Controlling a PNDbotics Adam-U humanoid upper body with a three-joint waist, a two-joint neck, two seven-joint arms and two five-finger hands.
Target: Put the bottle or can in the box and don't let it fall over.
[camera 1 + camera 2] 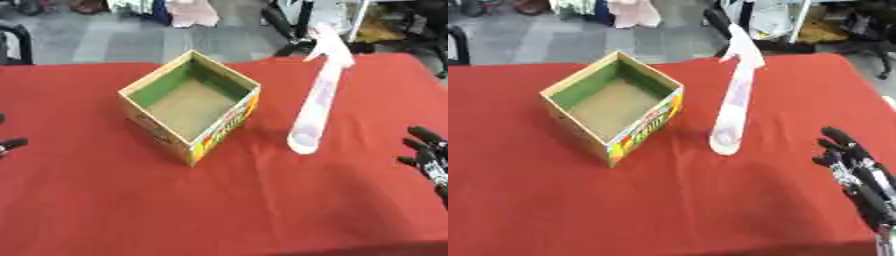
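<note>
1. Red cloth table (262,210); one white spray bottle (317,107) standing upright just right of box (191,107), outside it.
2. Box: one, open-topped, nothing inside. Nothing placed yet.
3. Right hand (855,167) near right edge, fingers relaxed, grasping nothing.
4. Left hand (10,145) barely visible at left edge; grip state unreadable.
5. Remaining: grasp, lift, set bottle upright in box.

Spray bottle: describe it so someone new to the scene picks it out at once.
On the red table, look just right of the open cardboard box, whose inside is green. The spray bottle stands there, apart from the box: tall, slim, pale pink, trigger head on top, the only upright thing beside it.
</note>
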